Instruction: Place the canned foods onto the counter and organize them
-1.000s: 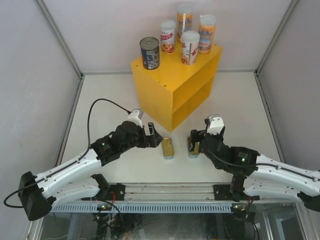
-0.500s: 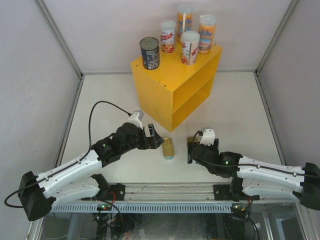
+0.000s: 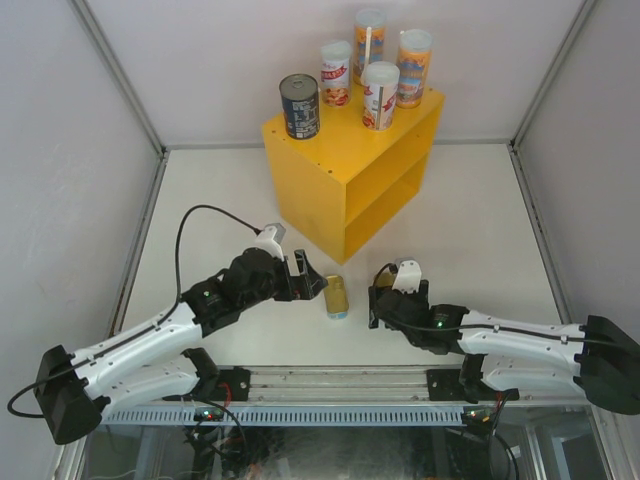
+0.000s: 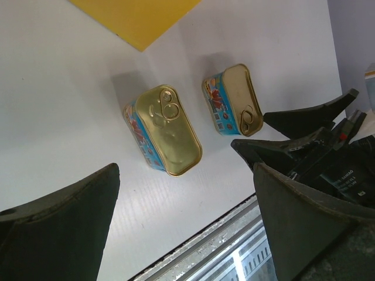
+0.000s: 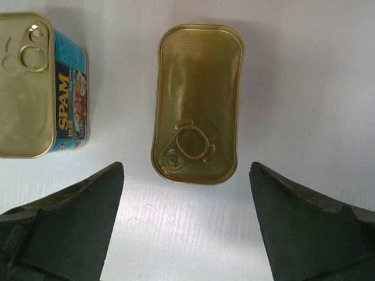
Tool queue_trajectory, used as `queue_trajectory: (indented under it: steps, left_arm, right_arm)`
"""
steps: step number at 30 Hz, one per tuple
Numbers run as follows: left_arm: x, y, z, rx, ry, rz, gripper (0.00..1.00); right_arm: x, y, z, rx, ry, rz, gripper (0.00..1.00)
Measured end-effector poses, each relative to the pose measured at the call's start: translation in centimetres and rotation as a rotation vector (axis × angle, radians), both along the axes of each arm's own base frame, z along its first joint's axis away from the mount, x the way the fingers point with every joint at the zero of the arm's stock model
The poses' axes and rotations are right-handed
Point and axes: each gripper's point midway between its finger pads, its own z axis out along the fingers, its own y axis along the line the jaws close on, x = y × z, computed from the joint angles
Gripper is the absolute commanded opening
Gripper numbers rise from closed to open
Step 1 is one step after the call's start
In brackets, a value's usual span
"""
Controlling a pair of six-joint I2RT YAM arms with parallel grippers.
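The yellow counter [image 3: 340, 165] stands at the back centre; its corner also shows in the left wrist view [image 4: 135, 17]. On its top stand several tall cans [image 3: 381, 95] and a dark round tin [image 3: 299, 105]. Two flat gold-topped tins lie on the white table. The left tin [image 3: 336, 297] [image 4: 163, 130] [image 5: 38, 85] lies just right of my open, empty left gripper [image 3: 312, 286] [image 4: 184, 175]. The right tin [image 4: 233, 99] [image 5: 197, 136] lies just ahead of my open right gripper [image 3: 380, 300] [image 5: 186, 170], in line with the gap between its fingers, and is mostly hidden under it in the top view.
The counter has an inner shelf [image 3: 385, 195] open toward the front right. The white table [image 3: 220, 200] is walled at left, right and back. A metal rail [image 3: 330, 385] runs along the near edge behind both grippers.
My right arm has drawn back toward the near edge and dropped lower, its gripper now over the right tin. The left gripper has barely moved. Both tins lie where they were.
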Motion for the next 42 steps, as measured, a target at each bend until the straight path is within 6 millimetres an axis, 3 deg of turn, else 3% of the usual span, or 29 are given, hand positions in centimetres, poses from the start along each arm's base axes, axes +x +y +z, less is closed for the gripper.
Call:
queue_trajectory:
  steps: [7, 15, 19, 29, 36, 42]
  left_arm:
    - [-0.1, 0.1, 0.5, -0.022, -0.006, 0.006, 0.98]
    - [-0.5, 0.6, -0.5, -0.005, 0.009, 0.007, 0.98]
    - [-0.5, 0.6, -0.5, -0.006, 0.009, 0.008, 0.98]
    - [-0.5, 0.6, -0.3, -0.012, 0.003, 0.008, 0.98]
    - [-0.5, 0.6, -0.3, -0.012, 0.004, 0.008, 0.98]
    - [-0.6, 0.6, -0.3, -0.010, 0.004, 0.008, 0.98]
  right_arm:
    - [0.9, 0.1, -0.5, 0.012, -0.004, -0.020, 0.80]
    - [1.6, 0.3, -0.7, 0.016, -0.007, -0.019, 0.73]
    - [1.8, 0.3, -1.0, 0.013, 0.003, -0.017, 0.63]
    - [1.8, 0.3, -1.4, 0.010, 0.022, -0.017, 0.51]
    - [1.7, 0.3, -1.3, 0.014, 0.025, -0.012, 0.47]
    - [1.5, 0.0, -0.1, 0.032, 0.006, 0.009, 0.45]
